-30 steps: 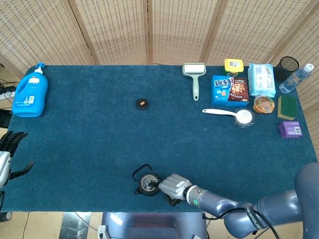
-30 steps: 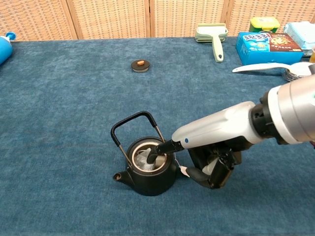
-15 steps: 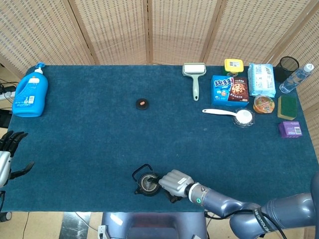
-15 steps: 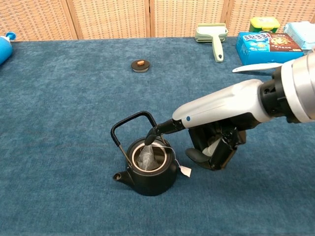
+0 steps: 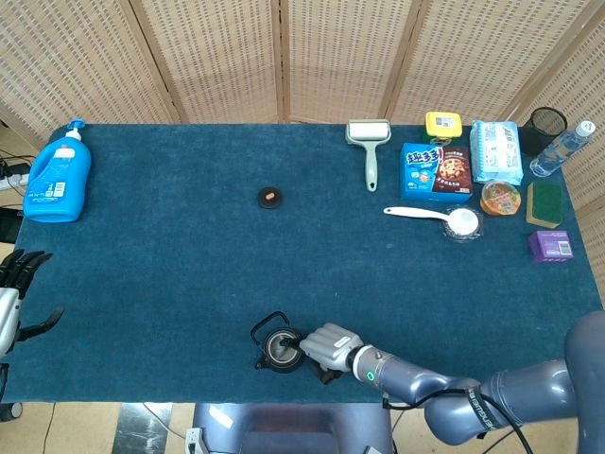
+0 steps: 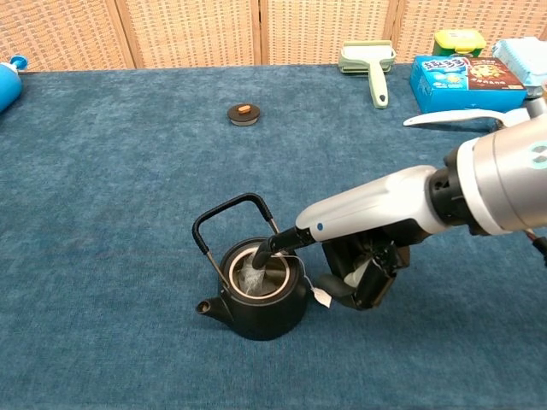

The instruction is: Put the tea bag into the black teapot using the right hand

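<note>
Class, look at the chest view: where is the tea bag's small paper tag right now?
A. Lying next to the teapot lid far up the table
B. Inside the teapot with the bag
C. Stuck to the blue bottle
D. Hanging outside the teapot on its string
D: the tag dangles by its string outside the teapot, while the tea bag sits in its opening.

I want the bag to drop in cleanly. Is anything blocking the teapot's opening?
Nothing visible. The lid lies far off on the table, the teapot is open, and the tea bag already sits in its mouth under the right robot hand.
</note>
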